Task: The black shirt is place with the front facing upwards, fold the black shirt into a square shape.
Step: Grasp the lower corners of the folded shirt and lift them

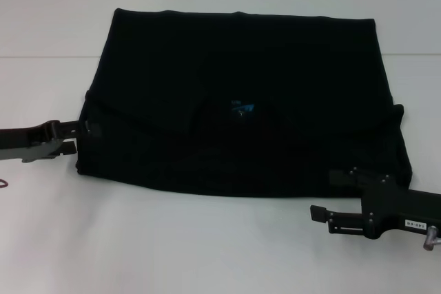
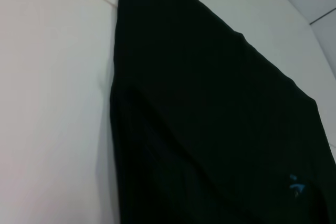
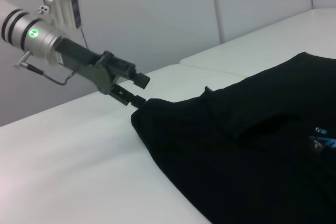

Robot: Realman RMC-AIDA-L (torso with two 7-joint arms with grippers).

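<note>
Item: large black cotton short-sleeved shirt, small blue neck label showing, laid flat at the centre of the white worktop. A broad rectangle is presented, with the collar end folded over toward six o'clock; the fold is judged partly done, and a square is not yet formed.

Left gripper: low at nine o'clock, its black fingers apart at the shirt's left edge. In the right wrist view the fingers are seen to run into the cloth at the corner, and are judged still open at the shirt's edge.

Right gripper: at five o'clock, just off the shirt's near right corner, over bare worktop. Its fingers are seen spread and released, nothing being held between them; the cloth lies just beside them, toward eleven o'clock.

Risks, as judged:
- Neither side is held. If the left side were lifted alone, the layers could be dragged askew and the folded collar end undone.
- A thin pinch at the edge could be lost, or only the top layer taken up.
- Black fingers against black cloth make the grip hard to confirm.
</note>
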